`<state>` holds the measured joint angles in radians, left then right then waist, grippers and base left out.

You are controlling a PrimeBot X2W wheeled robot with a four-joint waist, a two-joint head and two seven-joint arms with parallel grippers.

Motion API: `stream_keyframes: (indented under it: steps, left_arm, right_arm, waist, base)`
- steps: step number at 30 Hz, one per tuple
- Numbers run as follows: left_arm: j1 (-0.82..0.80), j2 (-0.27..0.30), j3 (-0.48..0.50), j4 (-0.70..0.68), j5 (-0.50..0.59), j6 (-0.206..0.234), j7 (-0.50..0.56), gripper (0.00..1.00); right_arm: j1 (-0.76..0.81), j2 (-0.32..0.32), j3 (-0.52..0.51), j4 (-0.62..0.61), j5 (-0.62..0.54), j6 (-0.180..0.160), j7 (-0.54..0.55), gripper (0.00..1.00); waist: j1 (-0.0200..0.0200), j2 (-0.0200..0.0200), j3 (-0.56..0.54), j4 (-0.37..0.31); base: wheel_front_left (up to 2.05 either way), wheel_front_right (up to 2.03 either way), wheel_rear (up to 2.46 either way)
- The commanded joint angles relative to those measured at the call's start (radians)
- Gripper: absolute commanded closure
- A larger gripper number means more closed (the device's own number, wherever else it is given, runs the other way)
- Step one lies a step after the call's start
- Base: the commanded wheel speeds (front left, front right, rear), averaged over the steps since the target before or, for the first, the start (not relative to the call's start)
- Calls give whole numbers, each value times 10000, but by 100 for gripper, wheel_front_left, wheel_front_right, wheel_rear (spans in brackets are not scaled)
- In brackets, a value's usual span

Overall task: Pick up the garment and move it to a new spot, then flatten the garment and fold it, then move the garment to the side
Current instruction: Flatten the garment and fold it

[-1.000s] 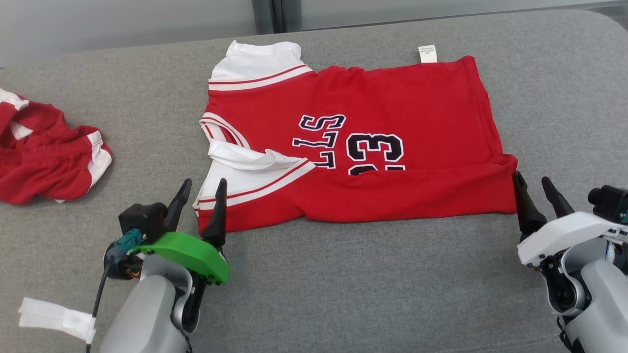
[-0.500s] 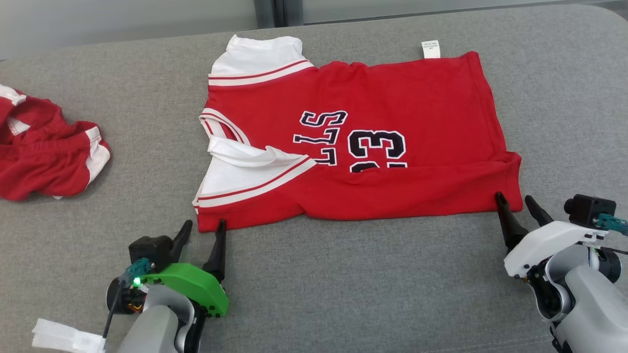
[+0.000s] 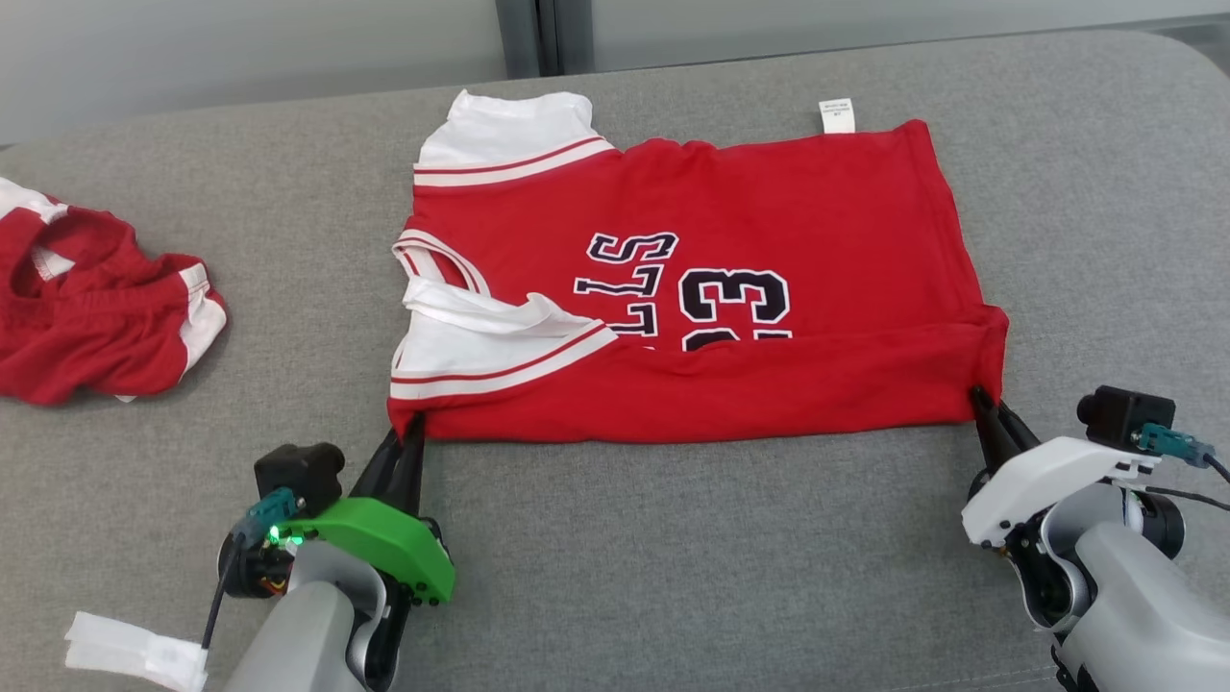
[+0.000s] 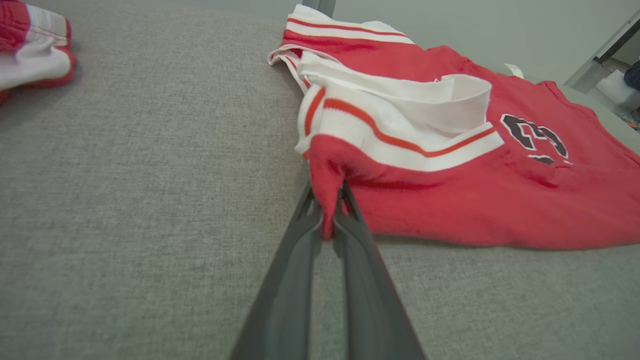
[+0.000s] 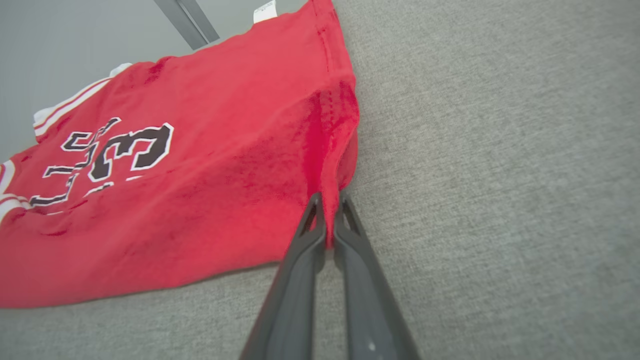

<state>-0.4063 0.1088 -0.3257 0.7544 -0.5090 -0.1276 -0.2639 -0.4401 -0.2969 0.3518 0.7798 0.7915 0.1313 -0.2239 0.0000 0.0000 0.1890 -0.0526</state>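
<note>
Head view: left claw [image 3: 411, 430] and right claw [image 3: 979, 396] pinch garment [image 3: 769, 221] corners.

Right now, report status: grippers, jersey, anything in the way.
Left gripper shut on jersey, near left corner. Right gripper shut on near right corner. Jersey flat, near edge folded over. Second red garment apart at left.

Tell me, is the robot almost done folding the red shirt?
Not yet. The red jersey lies spread flat, its near edge already folded over. The left claw and right claw each pinch a near corner. More folding and moving it aside remain.
</note>
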Motion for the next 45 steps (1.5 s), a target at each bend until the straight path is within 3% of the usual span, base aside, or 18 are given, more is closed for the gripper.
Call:
stream_keyframes:
  steps: [1, 7, 11, 19, 20, 21, 22, 28, 37, 45]
  left_arm:
    - [331, 75, 57, -169, -91, -43, 0, 100]
    - [1710, 204, 492, -1291, -192, -28, -2, 100]
    - [2950, 135, 881, -2150, -189, 219, -4, 100]
    - [4155, -117, 768, -2753, -75, 375, -4, 100]
    - [4178, -142, 786, -2763, -45, 417, -4, 85]
    - [4206, -175, 793, -2754, -31, 434, -5, 29]
    - [4210, -190, 789, -2768, 8, 448, -5, 0]
    - [3973, -225, 1141, -3431, 569, 581, -3, 0]
    - [3674, -118, 2208, -5020, 1491, 771, -3, 0]
    - [3541, -90, 2747, -5569, 2393, 899, -2, 0]
  right_arm:
    - [248, -87, 45, -108, 133, -11, -117, 100]
    - [1280, -572, 183, -1020, 544, -13, -244, 100]
    - [2297, -901, -99, -1751, 790, -16, -251, 100]
    - [3846, -645, -798, -2704, 747, -14, 267, 100]
    - [3907, -594, -882, -2734, 671, -14, 290, 64]
    - [3941, -470, -989, -2788, 607, -16, 323, 0]
    - [3971, -404, -1064, -2809, 521, -14, 352, 0]
    - [3808, -141, -1836, -3335, -498, -13, -112, 0]
    - [3887, 490, -2631, -4957, -2530, -11, -418, 0]
    - [4278, 1003, -2983, -6548, -4166, -13, -413, 0]
  waist:
    - [0, 0, -302, 66]
    - [0, 0, -872, 53]
    - [0, 0, -1093, 57]
    - [0, 0, -1179, 127]
    - [0, 0, -1198, 133]
    - [0, 0, -1222, 134]
    - [0, 0, -1241, 135]
    - [0, 0, -1382, 158]
    - [0, 0, -1634, 135]
    - [0, 0, -1769, 181]
  base:
    - [0, 0, 0]
    - [0, 0, 0]
    - [0, 0, 0]
    - [0, 0, 0]
    - [0, 0, 0]
    - [0, 0, 0]
    - [0, 0, 0]
    - [0, 0, 0]
    - [0, 0, 0]
    - [0, 0, 0]
